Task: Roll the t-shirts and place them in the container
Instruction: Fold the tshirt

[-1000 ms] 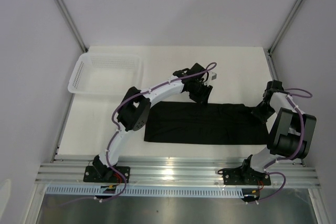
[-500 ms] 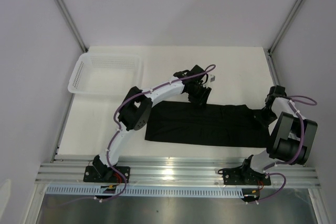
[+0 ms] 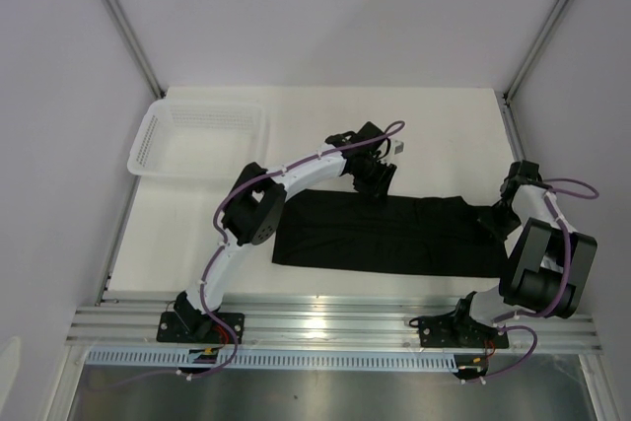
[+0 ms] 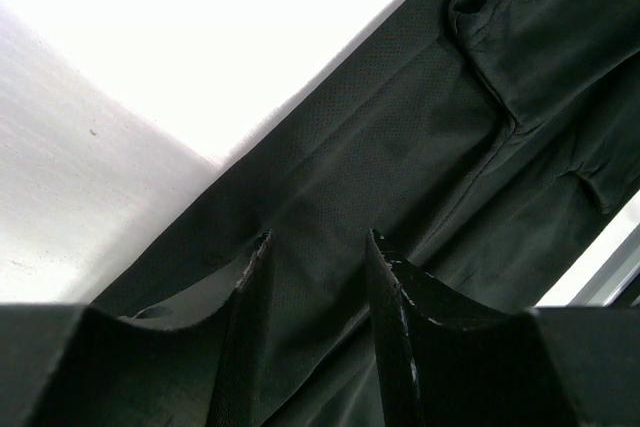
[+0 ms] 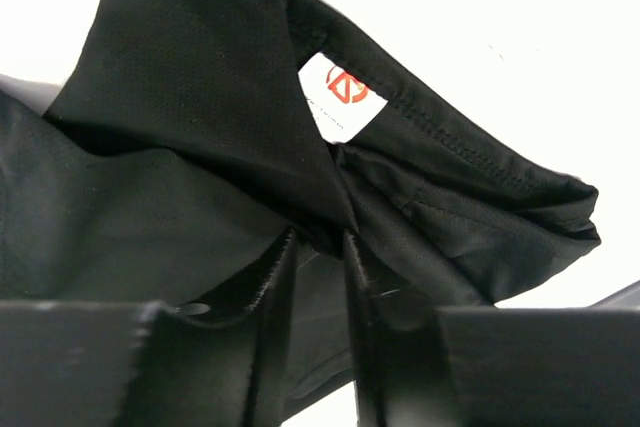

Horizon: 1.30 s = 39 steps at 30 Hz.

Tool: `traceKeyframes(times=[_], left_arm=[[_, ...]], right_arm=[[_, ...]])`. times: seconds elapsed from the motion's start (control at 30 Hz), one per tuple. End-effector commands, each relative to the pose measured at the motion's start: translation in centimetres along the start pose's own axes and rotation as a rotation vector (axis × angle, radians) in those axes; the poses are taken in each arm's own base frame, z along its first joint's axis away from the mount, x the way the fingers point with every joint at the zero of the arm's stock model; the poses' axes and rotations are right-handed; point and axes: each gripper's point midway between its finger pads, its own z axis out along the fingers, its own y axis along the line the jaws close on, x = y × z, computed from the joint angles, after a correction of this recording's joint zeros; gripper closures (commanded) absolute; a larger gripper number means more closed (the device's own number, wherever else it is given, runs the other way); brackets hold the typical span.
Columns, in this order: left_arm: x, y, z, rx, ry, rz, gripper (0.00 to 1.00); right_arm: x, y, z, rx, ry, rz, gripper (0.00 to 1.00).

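Fingers first. Right fingers (image 5: 272, 287): slightly parted at a bunched fold of the t-shirt (image 3: 394, 239), just below the collar and its pale neck label (image 5: 340, 97). Narrow gap with cloth lying beneath it, so no real pinch yet. Left fingers (image 4: 250, 287): parted, tips down at the cloth, with flat fabric across the gap and nothing gathered. Cannot tell from the wrist view whether touching or hovering just above.

T-shirt location: middle to right of the table (image 3: 444, 130), folded into a long narrow strip running left to right. Flat along most of its length, crumpled and slightly raised at the right end under the right fingers. Left fingers at the far edge of the strip, roughly mid-length. White mesh basket (image 3: 158, 140) at far left, well apart from the strip.

Reasoning, judgement only:
- Strip shape looks like prep for rolling along its length.
- Collar end not gripped yet, but the likely start of the roll, ready for tucking over toward the left.
- Left fingers probably there as a hold-down against sliding, or for squaring the far edge.

Stage: early, with no roll turns visible yet. Next move calls for a tight first tuck. Risks: loose collar fold splaying out, and dragging the whole strip if not pinned.
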Motion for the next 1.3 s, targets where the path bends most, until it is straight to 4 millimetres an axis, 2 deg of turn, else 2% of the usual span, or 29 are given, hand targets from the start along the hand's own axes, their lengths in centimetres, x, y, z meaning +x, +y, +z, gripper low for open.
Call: traceKeyframes(times=[0.0, 0.1, 0.17, 0.3, 0.37, 0.5, 0.53, 0.67, 0.73, 0.77, 0.87, 0.9, 0.93, 0.97, 1.03, 1.07, 1.17, 1.2, 1.27], left_arm=[[-0.4, -0.1, -0.6, 0.012, -0.006, -0.008, 0.56], [-1.0, -0.3, -1.3, 0.008, -0.018, 0.015, 0.56], [-2.1, -0.8, -2.2, 0.011, -0.044, 0.038, 0.56], [-3.6, -1.5, -3.9, 0.007, -0.081, 0.09, 0.56], [-4.1, -1.4, -4.6, -0.007, -0.091, 0.111, 0.55], [-3.9, -0.8, -5.4, -0.025, -0.085, 0.11, 0.55], [-3.7, -0.5, -5.5, -0.026, -0.078, 0.102, 0.55], [-2.7, 1.3, -6.8, -0.04, -0.047, 0.07, 0.55], [-2.3, 2.2, -7.7, -0.051, -0.039, 0.062, 0.55], [-2.1, 2.6, -8.0, -0.058, -0.035, 0.07, 0.55], [-1.6, 5.7, -9.8, -0.099, -0.036, 0.03, 0.55], [-1.7, 6.3, -10.2, -0.104, -0.046, 0.024, 0.55], [-0.6, 7.2, -10.1, -0.111, -0.024, 0.007, 0.56], [-0.9, 7.4, -11.1, -0.118, -0.045, 0.008, 0.56], [-0.1, 9.3, -11.8, -0.149, -0.041, -0.01, 0.56], [-0.5, 9.8, -13.0, -0.159, -0.064, -0.015, 0.55], [-0.1, 10.9, -14.6, -0.169, -0.08, -0.037, 0.55], [0.0, 11.1, -15.0, -0.171, -0.083, -0.042, 0.55], [0.3, 11.9, -16.3, -0.187, -0.098, -0.051, 0.55]], right_arm=[[-0.7, -0.6, -0.5, 0.011, -0.03, 0.016, 0.65], [-1.7, -0.8, -1.7, 0.019, -0.073, 0.022, 0.59], [-3.0, -0.8, -3.1, 0.025, -0.128, 0.028, 0.57], [-5.4, -0.8, -5.6, 0.017, -0.237, 0.034, 0.57], [-5.9, -0.1, -6.1, -0.016, -0.254, 0.016, 0.59], [-6.4, 2.2, -5.6, -0.107, -0.244, -0.008, 0.78], [-6.2, 2.7, -5.4, -0.124, -0.235, -0.021, 0.8], [-5.6, 4.8, -4.4, -0.173, -0.199, -0.076, 0.86], [-5.5, 5.8, -3.2, -0.203, -0.166, -0.094, 0.89], [-5.6, 5.8, -2.6, -0.194, -0.156, -0.088, 0.9], [-5.9, 5.5, -0.1, -0.154, -0.128, -0.077, 0.92], [-5.7, 5.1, 1.4, -0.125, -0.098, -0.071, 0.94], [-5.7, 4.8, 2.1, -0.102, -0.086, -0.071, 0.95], [-6.0, 4.6, 2.6, -0.079, -0.082, -0.064, 0.96], [-5.5, 4.2, 4.5, -0.045, -0.032, -0.059, 0.97], [-5.4, 4.2, 5.0, -0.039, -0.021, -0.054, 0.98], [-5.6, 4.9, 6.6, -0.019, 0.005, -0.058, 0.98], [-6.7, 5.9, 6.5, -0.033, -0.017, -0.063, 0.98], [-6.7, 7.4, 7.7, -0.022, -0.013, -0.103, 0.98]])
